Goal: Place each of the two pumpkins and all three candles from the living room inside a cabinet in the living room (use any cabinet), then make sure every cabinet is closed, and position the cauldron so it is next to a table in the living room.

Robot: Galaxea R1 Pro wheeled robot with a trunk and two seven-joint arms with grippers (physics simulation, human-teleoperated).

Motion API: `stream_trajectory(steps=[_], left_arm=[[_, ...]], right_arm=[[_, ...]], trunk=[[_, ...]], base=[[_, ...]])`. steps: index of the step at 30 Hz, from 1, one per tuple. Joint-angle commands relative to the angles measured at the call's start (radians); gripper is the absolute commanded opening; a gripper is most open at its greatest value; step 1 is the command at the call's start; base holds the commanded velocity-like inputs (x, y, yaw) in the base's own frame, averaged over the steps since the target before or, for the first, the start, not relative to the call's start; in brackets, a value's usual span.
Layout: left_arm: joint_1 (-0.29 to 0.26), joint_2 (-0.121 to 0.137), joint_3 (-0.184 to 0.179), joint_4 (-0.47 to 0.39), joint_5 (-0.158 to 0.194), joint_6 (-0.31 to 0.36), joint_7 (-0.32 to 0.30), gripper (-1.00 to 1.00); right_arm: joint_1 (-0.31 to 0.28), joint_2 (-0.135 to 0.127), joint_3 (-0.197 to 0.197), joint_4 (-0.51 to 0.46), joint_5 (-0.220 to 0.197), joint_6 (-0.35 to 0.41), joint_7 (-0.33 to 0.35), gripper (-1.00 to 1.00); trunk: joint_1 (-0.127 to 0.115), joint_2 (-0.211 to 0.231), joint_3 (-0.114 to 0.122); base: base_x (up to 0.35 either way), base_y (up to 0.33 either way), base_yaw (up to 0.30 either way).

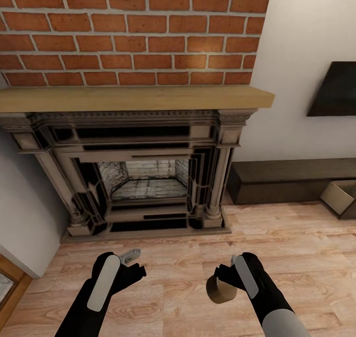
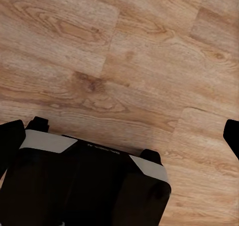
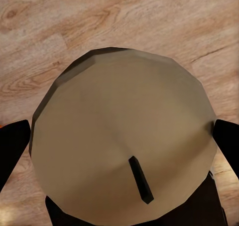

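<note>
Right claw: I see it clamped on a stubby grey-beige cylinder candle, held above the floor; the wrist view shows its round end with a dark wick between the black fingers.
Left claw: fingers apart, holding nothing, above the pale wood plank floor.
Ahead: dark carved fireplace under a red brick wall.
Cabinet: long low dark-brown wooden unit at my right along the wall, one pale-lined drawer pulled out.

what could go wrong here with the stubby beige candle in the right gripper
The stubby beige candle is held in the right gripper only at its sides, so it might slip in transit. The long dark-brown cabinet lies off to the right, with one drawer sticking out that the arm could bump.
</note>
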Motion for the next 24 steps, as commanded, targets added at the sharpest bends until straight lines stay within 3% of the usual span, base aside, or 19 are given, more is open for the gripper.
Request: stream_trajectory(steps=[1, 4, 9, 17, 24], left_arm=[[-0.001, 0.000, 0.000, -0.001, 0.010, 0.002, 0.010, 1.00], [-0.001, 0.000, 0.000, -0.001, 0.010, 0.002, 0.010, 1.00], [-0.001, 0.000, -0.001, -0.001, 0.011, 0.002, 0.010, 1.00], [-0.001, 0.000, -0.004, -0.001, 0.009, 0.002, 0.009, 1.00], [-0.001, 0.000, -0.006, -0.001, 0.008, 0.002, 0.010, 1.00]], right_arm=[[-0.001, 0.001, -0.003, -0.001, -0.011, 0.002, -0.009, -1.00], [-0.001, 0.000, -0.009, 0.001, -0.013, 0.003, -0.009, -1.00], [-0.001, 0.001, -0.057, 0.002, -0.014, 0.005, -0.008, -1.00], [-0.001, 0.001, -0.062, 0.004, -0.014, 0.005, -0.008, -1.00], [-0.001, 0.001, -0.063, 0.004, -0.014, 0.005, -0.008, -1.00]], trunk=[[0.001, -0.002, -0.002], [0.001, -0.002, -0.002], [0.001, -0.002, -0.002], [0.001, -0.002, -0.002], [0.001, -0.002, -0.002]], base=[[0.000, 0.000, 0.000], [0.000, 0.000, 0.000], [0.000, 0.000, 0.000], [0.028, -0.015, 0.000], [0.245, -0.122, 0.000]])
